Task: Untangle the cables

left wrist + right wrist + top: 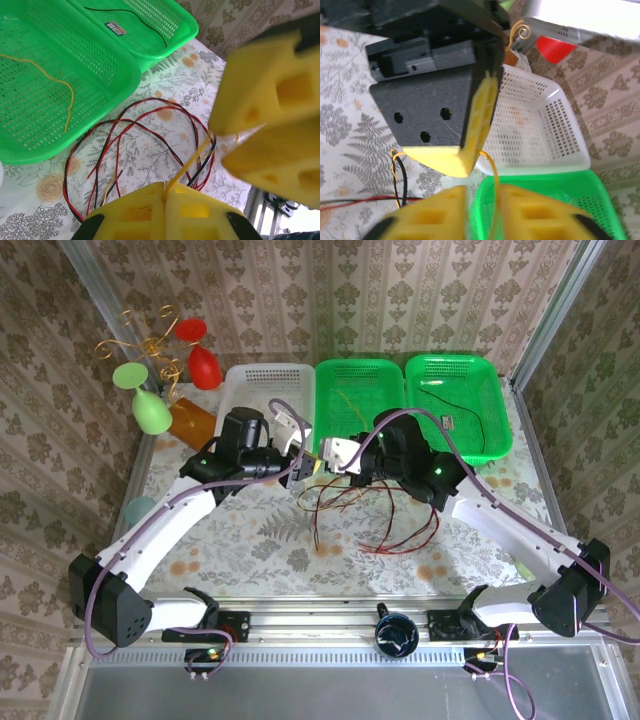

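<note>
Three baskets stand at the back of the desk (260,540): one white basket (265,370) and two green baskets (360,365) (455,360). One green basket holds a single loose yellow strand (50,79), the other a single black strand (145,22). The remaining cables (152,101), red and black, lie looped on the desk before the baskets; where they cross, their number is hard to count. The left gripper (164,192) is closed tight on a yellow cable (192,157) rising from that heap. The right gripper (482,196), just beside it, has its jaws slightly parted around the same cable, clamping nothing.
</note>
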